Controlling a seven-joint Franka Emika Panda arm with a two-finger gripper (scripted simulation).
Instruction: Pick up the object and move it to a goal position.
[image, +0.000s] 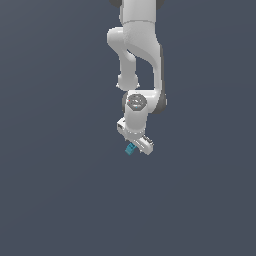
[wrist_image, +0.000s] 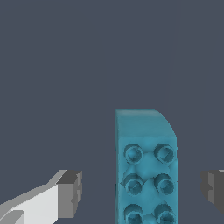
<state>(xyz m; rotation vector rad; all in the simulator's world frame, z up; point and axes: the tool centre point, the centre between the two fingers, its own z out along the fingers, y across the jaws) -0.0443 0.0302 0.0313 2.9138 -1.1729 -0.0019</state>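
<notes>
Flanking one object (wrist_image: 146, 168): two fingers (wrist_image: 70, 192).

arms: 1 | tool (image: 136, 146): 1 | fingers (wrist_image: 70, 192): 2 | teal studded block (wrist_image: 146, 170): 1 | visible studs: 6

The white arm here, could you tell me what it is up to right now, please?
A single white robot arm is working on a tiny teal studded block. Its pincer is open, and the wrist view shows the block sitting between the two fingers with gaps on both sides. So the block is lined up but not yet gripped.
</notes>
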